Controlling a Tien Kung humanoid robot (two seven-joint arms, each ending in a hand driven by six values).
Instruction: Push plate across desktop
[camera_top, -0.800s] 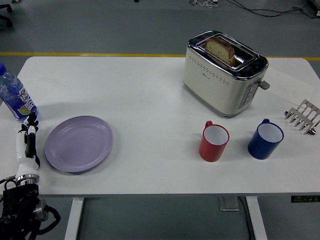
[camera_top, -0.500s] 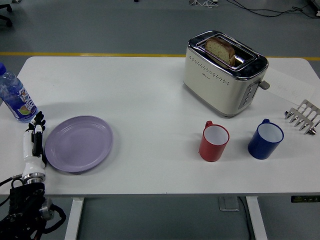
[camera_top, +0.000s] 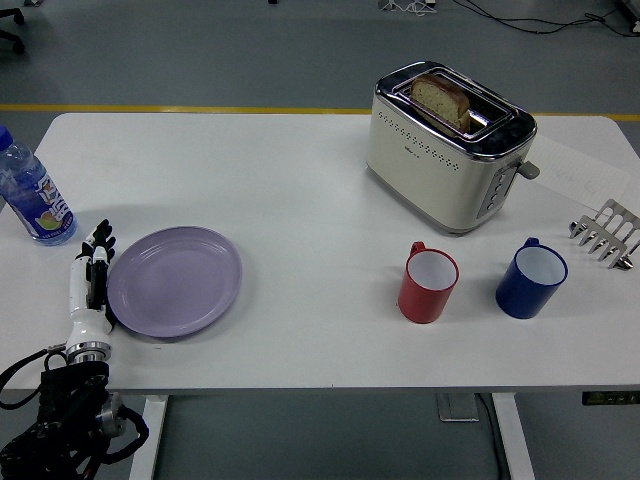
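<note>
left hand (camera_top: 91, 283) advanced rightward, plate (camera_top: 175, 281) shoved right

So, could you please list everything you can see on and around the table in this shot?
table: one, white, fills most of the view
plate: one, lilac, near left part of the table
water bottle: one, clear with a blue label, left edge of the table, beyond the plate
toaster: one, cream and chrome, far right of centre
bread slice: one, brown, standing in a toaster slot
red mug: one, in front of the toaster
blue mug: one, right of the red mug
toast rack: one, metal, right edge of the table
left hand: one, white and black, fingers extended, against the plate's left rim
</note>
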